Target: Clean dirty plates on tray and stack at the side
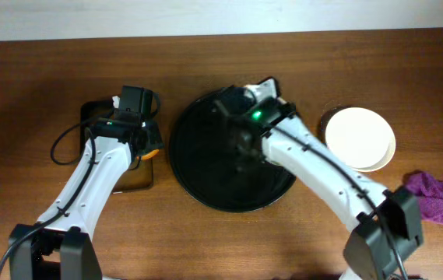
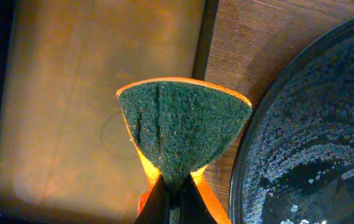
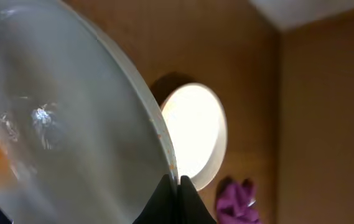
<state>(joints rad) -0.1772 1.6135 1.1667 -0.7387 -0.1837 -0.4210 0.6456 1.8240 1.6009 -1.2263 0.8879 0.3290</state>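
My right gripper is shut on the rim of a white plate, held tilted, with an orange smear at its left. In the overhead view this gripper is over the far right edge of the round black tray, and the plate shows nearly edge-on. My left gripper is shut on a folded orange-and-green sponge. Overhead, it sits just left of the tray. The tray looks wet and foamy. Clean white plates are stacked at the right and also show in the right wrist view.
A brown rectangular dish with a black rim lies under the left gripper and shows in the left wrist view. A purple cloth lies at the far right, beyond the stacked plates, and shows in the right wrist view.
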